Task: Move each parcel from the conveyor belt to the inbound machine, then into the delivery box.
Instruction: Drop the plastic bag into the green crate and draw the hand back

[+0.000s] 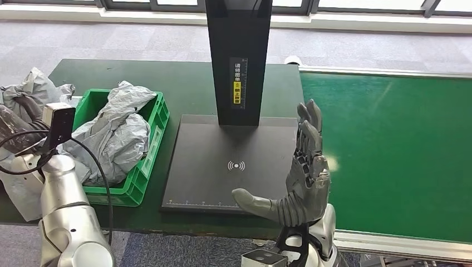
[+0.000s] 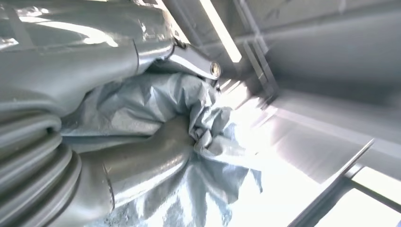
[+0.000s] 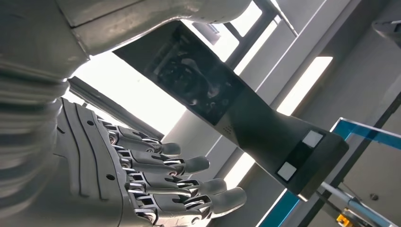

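Two broad green surfaces are filling most of the head view: the conveyor belt is stretching across the right half of the frame, bare of parcels, and the dark green counter is lying at centre and left. On the counter, at the middle of the frame, the inbound machine is sitting as a flat black plate with a tall black post rising from its far edge to the top of the frame. Left of the plate, the green delivery box is holding crumpled grey parcels heaped above its rim. At the far left edge, the left hand is gripping another grey parcel beside the box; in the left wrist view its thumb is pressing into the crinkled plastic. At lower centre, the right hand is hovering over the plate's right edge with its fingers stretched out straight and thumb spread wide, holding nothing; the right wrist view is showing the fingers extended side by side.
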### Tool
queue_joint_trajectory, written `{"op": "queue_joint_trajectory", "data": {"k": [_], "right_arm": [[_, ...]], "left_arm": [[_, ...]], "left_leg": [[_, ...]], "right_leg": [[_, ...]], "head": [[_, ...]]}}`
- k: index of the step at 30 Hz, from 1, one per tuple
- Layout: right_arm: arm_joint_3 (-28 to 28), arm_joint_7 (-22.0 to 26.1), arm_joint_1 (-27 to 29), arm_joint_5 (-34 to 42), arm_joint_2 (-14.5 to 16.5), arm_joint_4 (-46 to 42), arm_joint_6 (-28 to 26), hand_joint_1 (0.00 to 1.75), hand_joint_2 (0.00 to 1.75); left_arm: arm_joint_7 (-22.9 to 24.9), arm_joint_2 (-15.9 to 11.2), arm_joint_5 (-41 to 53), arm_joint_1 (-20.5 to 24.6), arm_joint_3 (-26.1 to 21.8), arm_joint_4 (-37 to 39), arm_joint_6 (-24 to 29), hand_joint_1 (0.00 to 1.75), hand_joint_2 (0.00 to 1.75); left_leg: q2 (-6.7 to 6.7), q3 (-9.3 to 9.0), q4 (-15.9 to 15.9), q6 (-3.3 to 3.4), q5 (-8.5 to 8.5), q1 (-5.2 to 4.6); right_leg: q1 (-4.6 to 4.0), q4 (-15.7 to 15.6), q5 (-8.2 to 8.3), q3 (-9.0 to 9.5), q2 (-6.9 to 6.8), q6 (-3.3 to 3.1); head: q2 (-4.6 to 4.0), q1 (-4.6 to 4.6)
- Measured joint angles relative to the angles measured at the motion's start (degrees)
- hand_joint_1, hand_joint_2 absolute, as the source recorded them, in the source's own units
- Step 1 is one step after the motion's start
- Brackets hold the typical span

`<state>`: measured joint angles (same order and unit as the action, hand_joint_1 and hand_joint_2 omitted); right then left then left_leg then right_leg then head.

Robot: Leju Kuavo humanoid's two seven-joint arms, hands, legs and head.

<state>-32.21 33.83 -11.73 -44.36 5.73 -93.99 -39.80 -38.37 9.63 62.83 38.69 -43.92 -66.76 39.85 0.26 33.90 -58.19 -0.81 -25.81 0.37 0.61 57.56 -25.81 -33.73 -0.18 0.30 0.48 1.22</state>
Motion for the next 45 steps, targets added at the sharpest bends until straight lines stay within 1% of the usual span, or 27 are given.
{"op": "queue_joint_trajectory", "data": {"k": [3,6,7,9,10,11,13,16,20,21,23,25,26,30,34,36,38,41,45], "right_arm": [[-0.34,0.21,-0.01,0.17,-0.44,0.03,0.0,0.0,1.75],[-0.48,0.22,-0.02,0.33,-0.73,0.03,0.0,0.0,1.75],[-0.49,0.19,-0.01,0.34,-0.81,0.03,0.0,0.0,1.75],[-0.51,0.11,0.06,0.12,-0.98,0.03,0.0,0.0,1.75],[-0.51,0.03,0.13,-0.12,-1.06,0.03,0.0,0.0,1.75],[-0.52,-0.09,0.22,-0.41,-1.14,0.02,0.0,0.0,1.75],[-0.54,-0.59,0.45,-1.04,-1.29,-0.01,0.0,0.0,1.75],[-0.59,-1.57,0.64,-1.84,-1.41,-0.18,0.0,0.0,1.75],[-0.65,-2.62,0.65,-2.5,-1.44,-0.3,0.0,0.0,1.75],[-0.66,-2.83,0.63,-2.61,-1.44,-0.3,-0.01,0.0,1.75],[-0.67,-3.32,0.58,-2.93,-1.44,-0.3,-0.01,0.0,1.75],[-0.67,-3.95,0.54,-3.17,-1.44,-0.3,-0.01,0.0,1.75],[-0.67,-4.24,0.53,-2.96,-1.44,-0.3,0.01,0.0,1.75],[-0.67,-4.74,0.54,-0.01,-1.44,-0.29,0.3,0.0,1.75],[-0.67,-4.4,0.56,0.94,-1.46,-0.28,0.35,0.0,1.75],[-0.67,-4.0,0.56,1.26,-1.46,-0.28,0.3,0.0,0.87],[-0.66,-3.36,0.6,1.66,-1.45,-0.28,0.17,0.0,0.0],[-0.45,-1.42,1.22,1.76,-1.39,-0.29,0.0,0.0,0.0],[0.55,0.47,2.94,1.01,-0.86,-0.65,-0.07,0.0,0.0]], "left_arm": [[1.94,-1.66,3.87,1.99,-2.31,7.02,0.02,1.75,1.75],[2.68,-2.46,4.79,2.98,-3.37,11.53,0.04,1.75,1.75],[3.1,-2.59,5.08,3.2,-3.51,12.81,0.04,1.7,1.75],[4.25,-2.89,5.56,3.56,-3.58,15.64,0.05,0.83,1.75],[4.75,-3.03,5.46,3.67,-3.58,17.12,0.07,0.39,1.31],[4.97,-3.09,4.8,3.71,-3.58,18.54,0.07,0.0,0.87],[4.4,-3.01,1.5,3.56,-3.55,21.23,0.08,0.0,0.0],[2.81,-2.38,-6.61,2.72,-2.51,23.62,-0.31,0.0,0.0],[3.29,-1.64,-15.44,1.25,2.28,23.69,-1.87,0.0,0.0],[3.52,-1.57,-17.67,0.85,3.54,23.51,-2.81,0.0,0.0],[3.9,-1.41,-24.1,-0.09,6.21,22.83,-6.47,0.0,0.0],[4.02,-1.16,-30.36,-1.39,9.18,21.68,-9.93,0.0,0.0],[3.82,-0.98,-32.46,-2.24,10.79,20.83,-10.65,0.0,0.0],[3.29,0.24,-38.74,-7.31,18.02,14.76,-10.82,0.0,0.0],[3.89,0.89,-40.62,-11.73,22.68,10.7,-10.82,0.0,0.0],[4.08,1.08,-41.83,-13.03,24.2,9.3,-10.82,0.0,0.0],[4.1,1.27,-44.98,-14.52,25.3,7.45,-10.82,0.0,0.0],[4.02,1.75,-50.64,-18.62,27.37,2.16,-10.62,0.0,0.0],[2.43,2.39,-50.37,-24.49,31.62,-6.71,-8.63,0.0,0.0]], "left_leg": [[-0.05,0.05,0.0,0.0,0.0,0.0],[-0.08,0.07,0.0,0.0,0.0,-0.01],[-0.08,0.07,-0.01,0.01,0.0,-0.02],[-0.08,0.07,-0.01,0.01,-0.01,-0.03],[-0.08,0.07,-0.01,0.01,-0.01,-0.04],[-0.07,0.07,-0.01,0.01,-0.01,-0.04],[-0.07,0.06,-0.01,0.01,-0.01,-0.04],[-0.07,0.03,-0.01,0.01,-0.01,-0.04],[-0.11,-0.01,0.0,0.0,-0.01,-0.05],[-0.13,-0.01,0.0,0.0,-0.01,-0.05],[-0.15,-0.03,0.01,0.01,-0.01,-0.05],[-0.18,-0.06,0.01,0.01,0.0,-0.05],[-0.2,-0.08,0.01,0.01,0.0,-0.05],[-0.23,-0.15,0.01,0.02,0.0,-0.1],[-0.21,-0.06,0.0,0.02,0.01,-0.09],[-0.2,-0.04,0.0,0.02,0.01,-0.09],[-0.16,-0.05,0.0,0.01,0.0,-0.09],[-0.06,-0.05,0.0,-0.06,-0.06,-0.08],[-0.1,0.03,0.0,-0.06,-0.15,-0.02]], "right_leg": [[0.0,0.0,0.0,0.0,-0.03,0.0],[0.01,-0.02,-0.01,-0.01,-0.05,0.0],[0.02,-0.02,-0.01,-0.01,-0.04,0.0],[0.03,-0.04,0.0,-0.01,-0.04,0.01],[0.03,-0.04,0.0,-0.02,-0.04,0.01],[0.03,-0.05,0.0,-0.02,-0.04,0.01],[0.03,-0.05,0.0,-0.02,-0.04,0.01],[0.03,-0.04,0.0,-0.01,-0.02,0.01],[0.03,-0.04,-0.02,0.07,-0.11,0.03],[0.03,-0.04,-0.03,0.08,-0.14,0.03],[0.03,-0.04,-0.04,0.11,-0.19,0.04],[0.04,-0.04,-0.04,0.17,-0.23,0.04],[0.04,-0.04,-0.04,0.2,-0.25,0.05],[0.09,-0.05,-0.06,0.28,-0.29,0.07],[0.08,-0.05,-0.04,0.16,-0.27,0.08],[0.08,-0.04,-0.03,0.14,-0.25,0.08],[0.07,-0.04,-0.03,0.12,-0.2,0.08],[0.02,-0.04,-0.05,0.05,-0.05,0.07],[0.01,-0.04,-0.14,0.0,-0.06,0.07]], "head": [[0.0,0.0],[0.0,0.0],[0.0,0.0],[0.0,0.0],[0.0,0.0],[0.0,0.0],[0.0,0.0],[0.0,0.0],[0.0,-0.01],[0.0,0.0],[0.0,0.0],[0.0,0.0],[0.0,0.0],[0.0,0.0],[0.0,0.0],[0.0,0.0],[0.0,0.0],[0.0,0.0],[0.0,0.0]]}}
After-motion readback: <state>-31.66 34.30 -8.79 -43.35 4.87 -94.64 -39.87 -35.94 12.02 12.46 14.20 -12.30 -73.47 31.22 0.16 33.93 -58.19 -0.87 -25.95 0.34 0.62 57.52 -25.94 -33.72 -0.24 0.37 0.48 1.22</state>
